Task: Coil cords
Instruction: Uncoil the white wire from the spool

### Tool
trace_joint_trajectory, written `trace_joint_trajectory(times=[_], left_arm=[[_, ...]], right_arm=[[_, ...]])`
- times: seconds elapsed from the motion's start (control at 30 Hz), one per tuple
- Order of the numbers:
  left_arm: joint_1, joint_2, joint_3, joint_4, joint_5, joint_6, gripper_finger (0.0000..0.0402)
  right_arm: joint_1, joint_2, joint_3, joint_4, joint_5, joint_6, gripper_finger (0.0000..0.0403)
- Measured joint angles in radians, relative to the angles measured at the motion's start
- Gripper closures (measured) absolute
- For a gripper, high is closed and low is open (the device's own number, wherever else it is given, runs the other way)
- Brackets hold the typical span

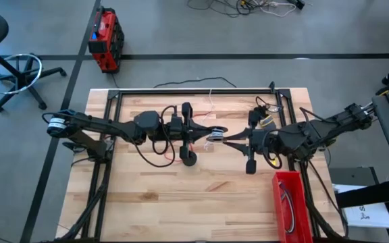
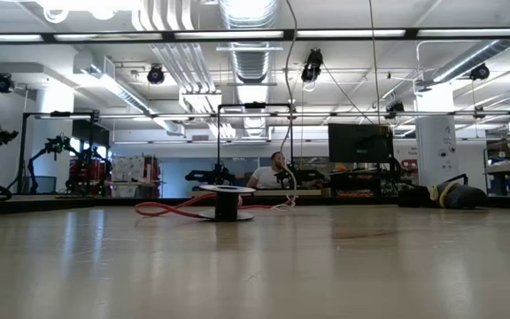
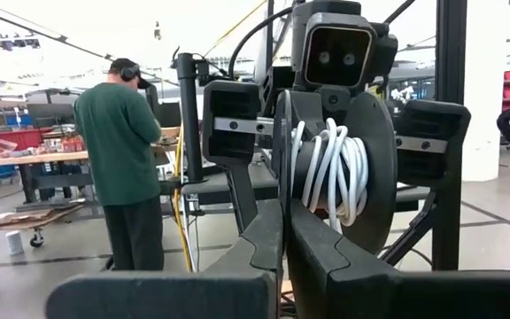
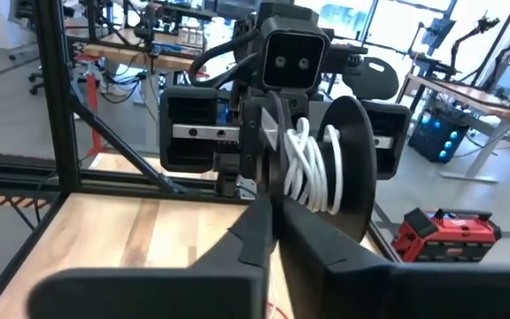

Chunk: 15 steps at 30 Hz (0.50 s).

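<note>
Here | left claw [image 1: 211, 129] + right claw [image 1: 223, 140] | both clamp white cord [image 3: 330, 168] spool [image 3: 374, 168]

The floor [image 1: 262, 37] is smooth grey with dark lines across it. A black office chair on wheels [image 1: 5, 61] stands on it, at the far left of the wooden table [image 1: 201, 196]. A red and black box [image 1: 105, 40] sits on the floor past the table's far edge. The ceiling has big silver pipes [image 2: 246, 35] and long bright lights [image 2: 228, 35]. A person in a green top [image 3: 122, 168] stands at a work table [image 3: 25, 159], back turned. A dark screen [image 2: 359, 142] stands far off.
</note>
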Motion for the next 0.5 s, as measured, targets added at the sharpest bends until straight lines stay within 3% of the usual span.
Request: trace_joint_trajectory(times=[0.1, 0.23, 0.5], left_arm=[[0.000, 0.000, 0.000, 0.000, 0.002, 0.000, 0.0401], [0.000, 0.000, 0.000, -0.008, 0.002, 0.039, 0.0400], [0.000, -0.003, -0.001, -0.077, -0.001, 0.110, 0.0375]], right_arm=[[0.000, 0.000, 0.000, 0.004, 0.002, -0.010, 0.0395], [0.000, 0.000, 0.018, -0.026, 0.003, -0.003, 0.0399], [0.012, -0.018, 0.184, -0.287, 0.021, 0.032, 0.0401]])
